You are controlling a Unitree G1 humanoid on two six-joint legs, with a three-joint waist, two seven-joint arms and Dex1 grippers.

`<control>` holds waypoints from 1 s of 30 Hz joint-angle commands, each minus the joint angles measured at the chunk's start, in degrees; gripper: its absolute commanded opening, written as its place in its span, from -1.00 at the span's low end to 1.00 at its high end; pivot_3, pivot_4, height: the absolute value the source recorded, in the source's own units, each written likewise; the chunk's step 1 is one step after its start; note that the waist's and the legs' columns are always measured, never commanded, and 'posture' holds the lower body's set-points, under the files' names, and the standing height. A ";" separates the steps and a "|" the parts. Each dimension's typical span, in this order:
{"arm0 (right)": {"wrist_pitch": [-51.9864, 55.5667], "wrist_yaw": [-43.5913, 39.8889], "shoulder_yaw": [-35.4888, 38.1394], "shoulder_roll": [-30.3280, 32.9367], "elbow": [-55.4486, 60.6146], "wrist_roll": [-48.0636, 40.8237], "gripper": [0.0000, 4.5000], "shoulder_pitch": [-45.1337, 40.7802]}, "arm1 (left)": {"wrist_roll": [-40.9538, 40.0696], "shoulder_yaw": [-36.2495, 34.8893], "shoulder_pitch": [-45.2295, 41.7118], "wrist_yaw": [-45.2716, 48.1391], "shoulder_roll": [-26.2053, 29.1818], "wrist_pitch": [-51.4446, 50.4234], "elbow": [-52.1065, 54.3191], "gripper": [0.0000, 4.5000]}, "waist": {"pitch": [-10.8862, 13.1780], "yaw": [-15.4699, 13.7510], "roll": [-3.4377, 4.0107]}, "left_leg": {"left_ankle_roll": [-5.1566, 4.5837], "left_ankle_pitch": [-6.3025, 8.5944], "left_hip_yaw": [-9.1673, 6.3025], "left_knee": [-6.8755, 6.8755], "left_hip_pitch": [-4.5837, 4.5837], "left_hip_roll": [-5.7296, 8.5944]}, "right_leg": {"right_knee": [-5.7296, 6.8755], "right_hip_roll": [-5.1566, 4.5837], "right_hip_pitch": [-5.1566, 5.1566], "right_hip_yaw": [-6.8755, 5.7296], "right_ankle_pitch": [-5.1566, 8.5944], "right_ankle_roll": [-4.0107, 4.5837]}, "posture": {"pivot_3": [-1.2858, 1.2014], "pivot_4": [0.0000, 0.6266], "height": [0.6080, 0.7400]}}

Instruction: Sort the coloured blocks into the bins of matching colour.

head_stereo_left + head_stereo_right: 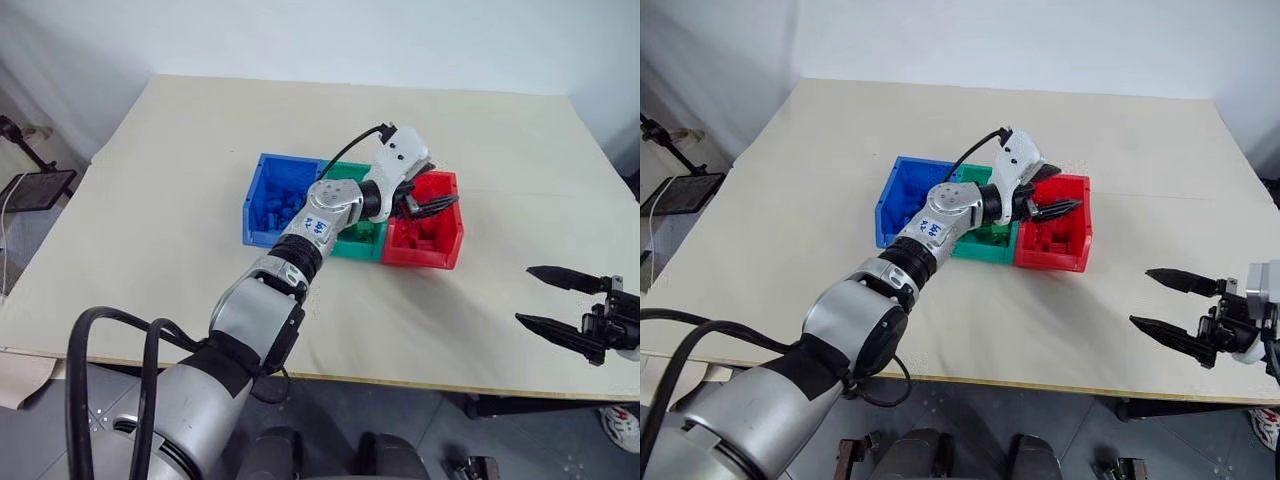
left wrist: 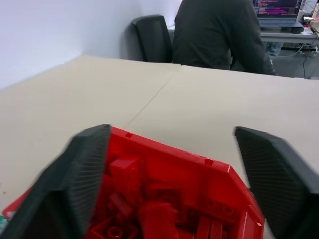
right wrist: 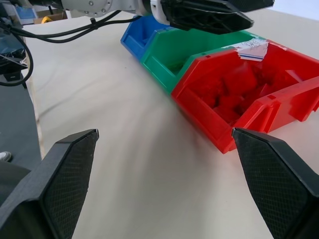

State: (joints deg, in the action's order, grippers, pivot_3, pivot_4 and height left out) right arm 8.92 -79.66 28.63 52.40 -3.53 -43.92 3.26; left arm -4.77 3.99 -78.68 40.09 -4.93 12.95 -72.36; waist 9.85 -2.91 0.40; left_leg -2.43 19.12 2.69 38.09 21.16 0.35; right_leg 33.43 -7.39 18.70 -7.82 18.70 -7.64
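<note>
Three bins stand side by side mid-table: the blue bin (image 1: 262,175), the green bin (image 1: 345,170) and the red bin (image 1: 425,255). Blue blocks (image 1: 278,205) lie in the blue bin, and red blocks (image 2: 149,209) fill the red one. My left arm crosses over the green bin and hides most of its inside. My left gripper (image 1: 432,203) hovers over the red bin, open, with nothing between its fingers (image 2: 75,179). My right gripper (image 1: 525,295) hangs open and empty near the table's front right edge, well apart from the bins.
The beige table (image 1: 180,150) has bare room all around the bins. A black stand (image 1: 30,185) sits off its left edge. In the left wrist view a person (image 2: 214,30) sits at a desk beyond the table, beside a black chair (image 2: 152,37).
</note>
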 commanded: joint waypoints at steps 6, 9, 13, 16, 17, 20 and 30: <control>-0.09 -4.06 -0.51 1.77 -3.74 2.06 1.00 -5.28 | -7.36 -4.53 6.54 21.78 13.06 -5.03 20.68 0.96 | -0.05 0.94 0.08 | 0.04 -0.02 0.02 0.00 -0.03 -0.04 | 0.10 0.04 0.05 0.02 0.00 0.00 | 0.03 -0.52 1.00; -0.20 -6.89 -2.29 2.18 -6.12 3.02 1.00 -8.53 | -9.73 -4.71 14.54 27.86 21.72 -12.37 34.39 0.96 | -0.08 1.64 0.13 | 0.04 -0.02 0.02 0.02 -0.03 -0.04 | 0.25 0.05 0.10 0.04 0.00 0.01 | 0.03 -0.52 1.00; 0.21 -10.00 -3.72 1.17 -7.82 1.86 1.00 -13.45 | -13.11 -7.67 30.52 27.32 33.08 -22.59 56.11 0.96 | -0.11 2.33 0.19 | 0.06 -0.03 -0.10 0.01 -0.11 -0.12 | 0.39 0.09 0.12 0.09 0.00 0.01 | 0.03 -0.52 1.00; -0.23 -12.32 -7.05 3.22 -7.97 2.91 1.00 -13.60 | -16.32 -11.99 41.77 26.09 39.82 -28.68 68.11 0.96 | -0.09 2.35 0.15 | 0.06 -0.03 -0.34 0.10 -0.04 -0.08 | 0.44 -0.01 0.08 0.26 0.00 0.01 | 0.03 -0.52 1.00; -0.77 -12.68 -8.06 4.01 -8.16 3.03 1.00 -13.37 | -16.96 -12.62 43.81 25.48 41.10 -30.14 70.35 0.96 | -0.09 1.86 0.14 | 0.06 -0.03 -0.49 0.11 -0.03 -0.08 | 0.42 -0.05 0.03 0.35 0.00 0.02 | 0.03 -0.52 1.00; -4.65 -12.84 -14.77 9.16 -8.10 1.43 1.00 -12.35 | -21.40 -19.19 56.20 25.63 45.68 -34.38 78.63 0.96 | -0.10 1.37 0.18 | 0.01 0.00 -0.75 0.20 0.02 0.02 | 0.27 -0.19 -0.15 0.52 0.00 0.02 | 0.03 -0.52 1.00; -8.96 -12.84 -28.16 13.75 -17.45 -0.21 1.00 -23.66 | -27.27 -27.41 76.81 29.14 48.08 -31.64 84.26 0.96 | -0.10 1.73 0.19 | 0.20 0.03 -0.71 0.12 -0.05 -0.12 | -0.07 -0.22 -0.24 0.95 0.07 0.16 | 0.03 -0.52 1.00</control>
State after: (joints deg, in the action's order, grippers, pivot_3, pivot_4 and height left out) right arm 1.26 -88.70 1.08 64.41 -20.38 -42.58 -19.61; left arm -30.19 -21.47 -1.84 68.52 41.85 -20.47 10.76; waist 9.75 -1.18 0.59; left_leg -2.23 19.15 1.99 38.21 21.11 0.23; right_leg 33.36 -7.61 18.47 -6.87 18.77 -7.47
